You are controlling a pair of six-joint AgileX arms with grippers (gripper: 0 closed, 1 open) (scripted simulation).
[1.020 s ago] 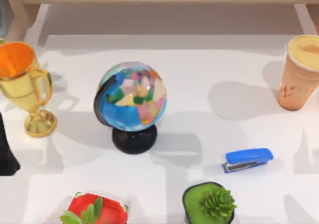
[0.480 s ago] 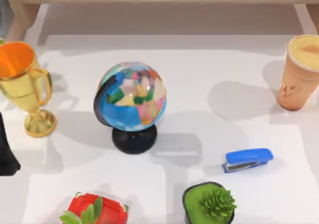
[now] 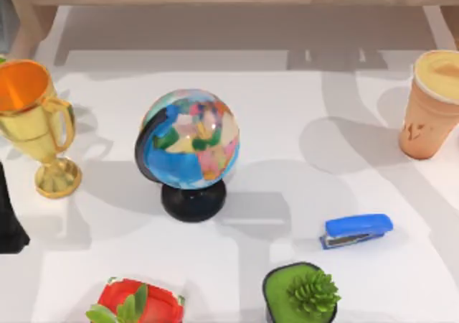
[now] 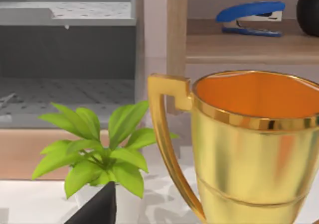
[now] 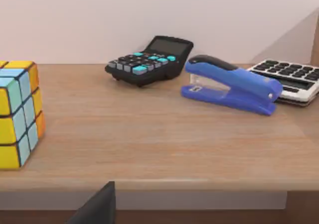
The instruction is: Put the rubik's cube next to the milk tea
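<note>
White table [image 3: 287,108] carries your globe [image 3: 189,140], then the milk tea [image 3: 433,102] at its right edge. On a wooden shelf [image 5: 149,134] sits the rubik's cube [image 5: 19,113], well apart from a blue stapler [image 5: 230,84]. You cannot tell either gripper's opening.

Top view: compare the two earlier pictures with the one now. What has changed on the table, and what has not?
No object moved. Only the shadows changed: a new arm-like shadow lies on the table left of the milk tea. The globe, trophy and blue stapler stayed put.
</note>
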